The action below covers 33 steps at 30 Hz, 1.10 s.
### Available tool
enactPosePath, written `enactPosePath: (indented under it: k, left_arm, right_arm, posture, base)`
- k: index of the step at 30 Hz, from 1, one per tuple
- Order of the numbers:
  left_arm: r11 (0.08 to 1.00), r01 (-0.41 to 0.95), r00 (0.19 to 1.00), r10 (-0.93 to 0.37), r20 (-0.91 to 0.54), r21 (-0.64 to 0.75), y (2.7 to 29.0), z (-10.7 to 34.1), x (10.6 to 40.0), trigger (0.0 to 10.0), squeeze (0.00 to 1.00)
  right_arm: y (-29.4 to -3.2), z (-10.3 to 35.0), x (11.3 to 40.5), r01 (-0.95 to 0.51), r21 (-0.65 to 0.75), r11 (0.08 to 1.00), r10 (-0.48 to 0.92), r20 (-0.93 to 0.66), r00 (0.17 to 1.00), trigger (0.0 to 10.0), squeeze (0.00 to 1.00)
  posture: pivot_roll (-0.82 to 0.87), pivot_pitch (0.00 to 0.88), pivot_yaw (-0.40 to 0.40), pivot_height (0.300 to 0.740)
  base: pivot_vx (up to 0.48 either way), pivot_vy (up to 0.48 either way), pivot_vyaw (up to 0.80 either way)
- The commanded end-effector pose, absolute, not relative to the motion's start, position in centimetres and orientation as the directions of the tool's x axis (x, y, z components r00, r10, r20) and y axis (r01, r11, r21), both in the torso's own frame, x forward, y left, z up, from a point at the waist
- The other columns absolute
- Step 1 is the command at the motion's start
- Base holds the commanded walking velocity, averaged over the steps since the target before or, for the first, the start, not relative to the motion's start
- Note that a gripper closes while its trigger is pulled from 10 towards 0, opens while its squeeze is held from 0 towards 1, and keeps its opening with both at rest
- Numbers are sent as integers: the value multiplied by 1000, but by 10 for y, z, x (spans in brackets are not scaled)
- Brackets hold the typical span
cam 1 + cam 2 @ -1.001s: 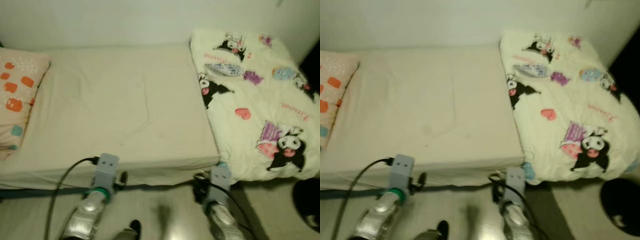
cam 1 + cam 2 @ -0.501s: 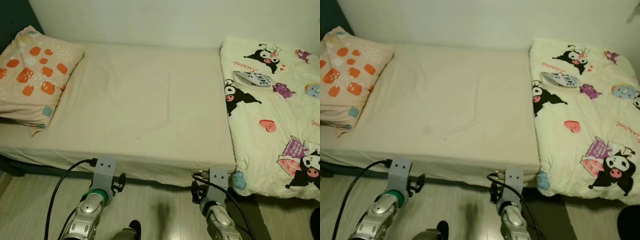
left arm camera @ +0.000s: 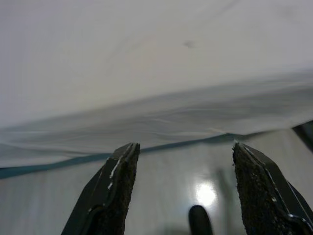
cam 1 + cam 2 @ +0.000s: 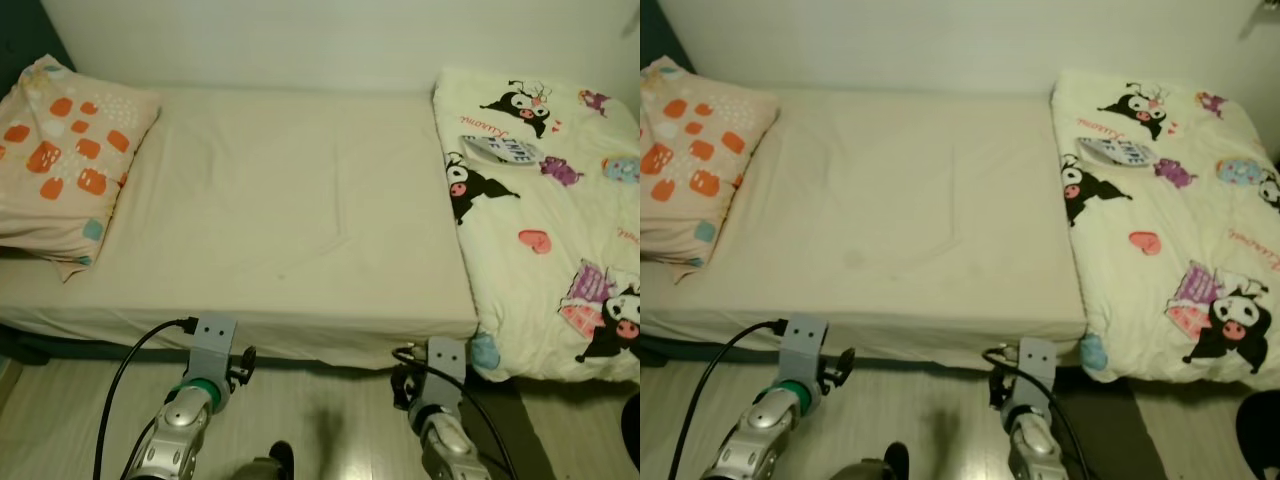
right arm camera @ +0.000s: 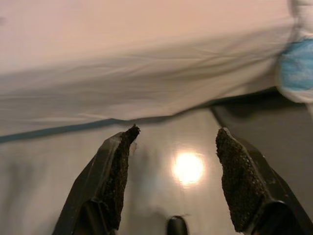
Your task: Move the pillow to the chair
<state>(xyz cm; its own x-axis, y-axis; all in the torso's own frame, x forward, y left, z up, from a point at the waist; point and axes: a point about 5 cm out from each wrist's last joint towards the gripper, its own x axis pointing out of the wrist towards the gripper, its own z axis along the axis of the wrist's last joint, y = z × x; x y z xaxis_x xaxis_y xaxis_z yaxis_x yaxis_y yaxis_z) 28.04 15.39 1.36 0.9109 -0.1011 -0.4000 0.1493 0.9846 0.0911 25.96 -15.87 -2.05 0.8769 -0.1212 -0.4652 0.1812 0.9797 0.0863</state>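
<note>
Facing the bed (image 4: pixel 290 210), we see the pillow (image 4: pixel 62 160), peach with orange patches, at its far left end. A blanket (image 4: pixel 545 210) with cartoon characters and pink script too small to read covers the right end. Our left gripper (image 3: pixel 186 169) and right gripper (image 5: pixel 171 161) hang spread and empty above the floor (image 5: pixel 190 166) beside the bed's edge.

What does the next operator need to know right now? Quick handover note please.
Left hand: open, holding nothing, low in front of the bed edge, above the floor.
Right hand: open, holding nothing, same height near the bed edge.
Pillow: on the bed at the robot's far left, untouched.
Cartoon-print blanket covers the bed's right end.
Done: nothing yet.
Left: reach the pillow, grasp it, find the chair, place it there.
</note>
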Motion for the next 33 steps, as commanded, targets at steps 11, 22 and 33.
enactPosePath:
  k: [11, 22, 33]
  left_arm:
    - [984, 159, 884, -109, -454, 74, 159, 3, 271, 10000, 0]
    - [985, 151, 863, -93, -496, 79, 167, 1, 270, 10000, 0]
    - [983, 162, 857, -97, -506, 86, 166, 0, 270, 10000, 0]
  right_arm:
    - [-154, -29, 252, 186, 98, 978, -113, -499, 859, 10000, 0]
    - [-153, -30, 250, 198, 107, 974, -119, -504, 856, 10000, 0]
    - [-155, -32, 249, 211, 110, 971, -128, -508, 852, 10000, 0]
  posture:
    - [83, 81, 74, 740]
    - [85, 82, 84, 740]
    - [83, 84, 87, 740]
  base:
    - [0, 434, 0]
    - [0, -235, 0]
    - [0, 0, 0]
